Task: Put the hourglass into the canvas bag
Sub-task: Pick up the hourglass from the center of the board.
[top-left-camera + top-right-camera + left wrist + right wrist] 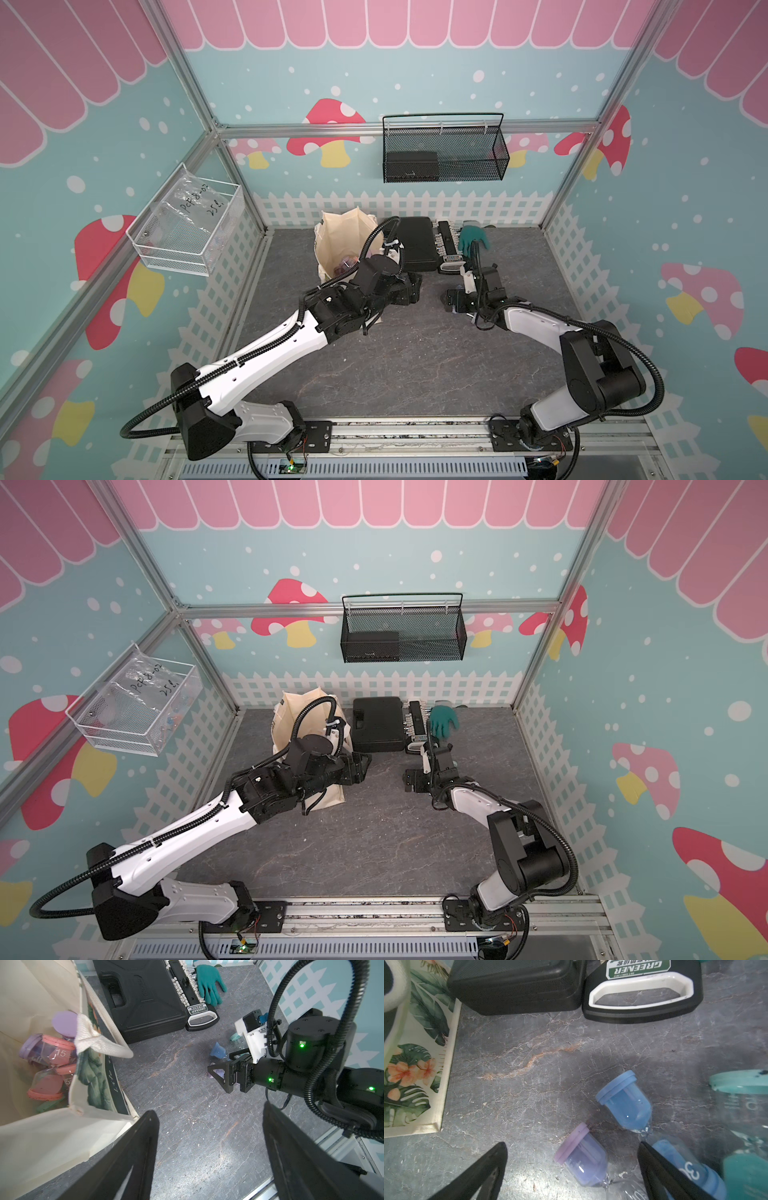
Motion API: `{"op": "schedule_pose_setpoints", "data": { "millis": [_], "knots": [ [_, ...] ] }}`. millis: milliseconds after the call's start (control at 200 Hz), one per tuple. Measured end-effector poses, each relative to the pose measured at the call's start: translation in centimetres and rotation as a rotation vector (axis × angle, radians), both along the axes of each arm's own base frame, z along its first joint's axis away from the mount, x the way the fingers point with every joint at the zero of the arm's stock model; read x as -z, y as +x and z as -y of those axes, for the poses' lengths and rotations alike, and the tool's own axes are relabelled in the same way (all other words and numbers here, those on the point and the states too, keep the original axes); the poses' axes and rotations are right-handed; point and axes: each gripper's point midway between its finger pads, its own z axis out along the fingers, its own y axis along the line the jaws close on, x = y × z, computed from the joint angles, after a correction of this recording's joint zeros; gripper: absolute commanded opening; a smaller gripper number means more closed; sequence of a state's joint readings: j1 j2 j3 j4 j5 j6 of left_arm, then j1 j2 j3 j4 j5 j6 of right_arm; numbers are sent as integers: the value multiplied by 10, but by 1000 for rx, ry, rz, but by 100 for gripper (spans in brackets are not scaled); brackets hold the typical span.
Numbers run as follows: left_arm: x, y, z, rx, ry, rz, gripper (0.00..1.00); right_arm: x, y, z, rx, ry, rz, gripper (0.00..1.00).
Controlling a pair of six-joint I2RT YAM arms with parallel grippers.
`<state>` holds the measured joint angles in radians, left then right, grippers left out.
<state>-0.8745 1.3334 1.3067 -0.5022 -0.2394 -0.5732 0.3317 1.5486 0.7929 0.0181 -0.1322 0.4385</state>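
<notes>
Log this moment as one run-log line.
left gripper: open, empty, beside canvas bag | right gripper: open over purple hourglass | pink hourglasses: in bag | blue hourglass: on table

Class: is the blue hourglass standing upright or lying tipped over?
Tipped over. The blue hourglass lies on its side on the grey tabletop, its cap facing sideways.

The canvas bag (41, 1147) is matt cream woven cloth, its handle (104, 1047) a coarser ribbed weave. The blue hourglass (627, 1105) and the purple hourglass (581, 1159) have clear, glossy plastic bulbs and matt coloured caps. The table (187, 1126) looks like grey veined stone with a dull sheen. The black case (149, 1001) is finely textured matt plastic; the teal glove (209, 985) looks rubbery and matt. The far basket (444, 153) is black metal mesh.
</notes>
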Motion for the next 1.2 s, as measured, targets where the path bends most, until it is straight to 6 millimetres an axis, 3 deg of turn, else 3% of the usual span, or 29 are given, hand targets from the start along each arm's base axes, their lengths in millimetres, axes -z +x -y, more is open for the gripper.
{"op": "schedule_pose_setpoints", "data": {
  "millis": [270,560,1201],
  "knots": [
    [14,0,6,6,2,-26,78,27,-26,4,-10,-10,-103,99],
    [12,1,7,6,-11,-25,78,44,-52,-1,-36,-20,-188,93],
    [12,1,7,5,-10,-26,78,47,-75,-8,-68,-44,-212,77]
  ]
}}
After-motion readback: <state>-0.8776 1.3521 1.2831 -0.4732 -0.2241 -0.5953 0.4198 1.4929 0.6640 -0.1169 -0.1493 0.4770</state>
